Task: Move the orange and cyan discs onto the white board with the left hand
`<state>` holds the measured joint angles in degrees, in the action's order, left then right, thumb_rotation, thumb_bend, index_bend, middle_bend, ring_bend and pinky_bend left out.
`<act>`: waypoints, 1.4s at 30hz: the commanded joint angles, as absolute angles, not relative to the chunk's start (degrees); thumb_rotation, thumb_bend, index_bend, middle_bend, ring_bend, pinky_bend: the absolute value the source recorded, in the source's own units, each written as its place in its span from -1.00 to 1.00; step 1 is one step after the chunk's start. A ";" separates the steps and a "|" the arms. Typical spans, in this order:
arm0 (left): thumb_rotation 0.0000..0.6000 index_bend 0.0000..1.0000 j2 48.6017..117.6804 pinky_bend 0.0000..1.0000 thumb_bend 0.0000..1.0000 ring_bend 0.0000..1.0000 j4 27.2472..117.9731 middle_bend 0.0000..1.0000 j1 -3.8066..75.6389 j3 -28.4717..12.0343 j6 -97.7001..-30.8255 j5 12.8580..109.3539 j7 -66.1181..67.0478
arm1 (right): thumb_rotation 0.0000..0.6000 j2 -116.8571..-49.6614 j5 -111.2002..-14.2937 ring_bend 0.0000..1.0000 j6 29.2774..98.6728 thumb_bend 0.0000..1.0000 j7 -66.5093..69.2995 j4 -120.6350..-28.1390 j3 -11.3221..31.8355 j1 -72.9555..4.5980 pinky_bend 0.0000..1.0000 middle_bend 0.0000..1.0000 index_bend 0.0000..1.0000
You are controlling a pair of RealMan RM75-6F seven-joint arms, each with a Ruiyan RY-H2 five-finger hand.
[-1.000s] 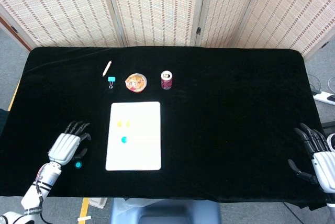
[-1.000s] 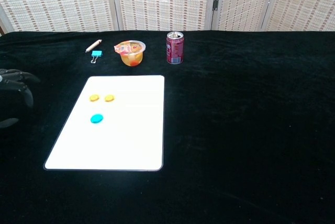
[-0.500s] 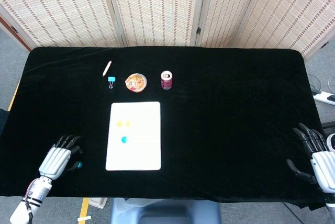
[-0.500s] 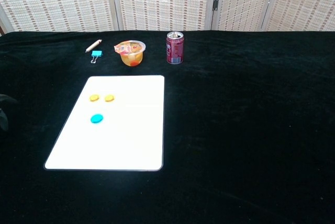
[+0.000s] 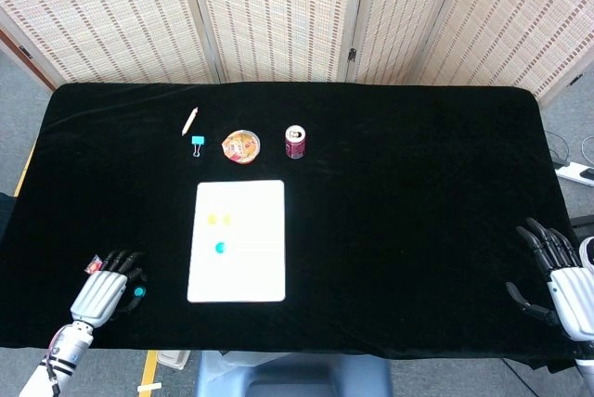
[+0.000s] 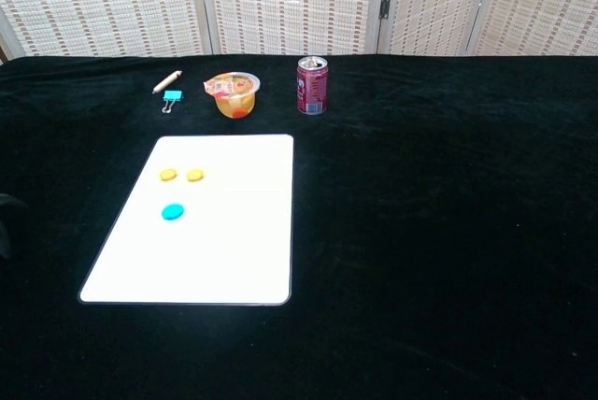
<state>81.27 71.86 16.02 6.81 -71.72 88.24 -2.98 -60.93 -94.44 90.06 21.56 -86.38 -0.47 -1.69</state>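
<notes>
The left hand (image 5: 100, 291) lies low on the black cloth table (image 5: 418, 193), near the front left corner. Its black fingers point up the table, a little apart, and it holds nothing. A small round cyan disc (image 5: 139, 292) sits on the cloth just beside its fingertips. A tiny red and white thing (image 5: 93, 266) lies by the hand's other side; it is too small to tell what it is.

The flat white board (image 6: 215, 241) has round corners and looks smooth. On it lie two orange discs (image 6: 181, 175) side by side and one cyan disc on the board (image 6: 172, 212) below them.

Behind the board stand a clear plastic fruit cup (image 6: 234, 95) with orange fruit inside, a shiny red can (image 6: 312, 85), a blue clip (image 6: 171, 97) and a little wooden stick (image 6: 167, 81).

The right hand (image 5: 562, 276) hovers at the far right edge, fingers spread, holding nothing.
</notes>
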 commanded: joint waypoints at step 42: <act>1.00 -0.03 81.36 -1.00 -0.13 -1.00 71.59 -0.73 15.16 5.61 -68.68 87.97 -2.52 | 1.00 -60.74 -94.39 -1.00 90.37 -0.23 20.92 -87.11 -0.65 -1.63 -1.00 -1.00 -1.00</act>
<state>81.46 71.47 15.13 5.64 -68.62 87.88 -2.48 -60.73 -94.38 90.36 20.92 -87.11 -0.65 -1.63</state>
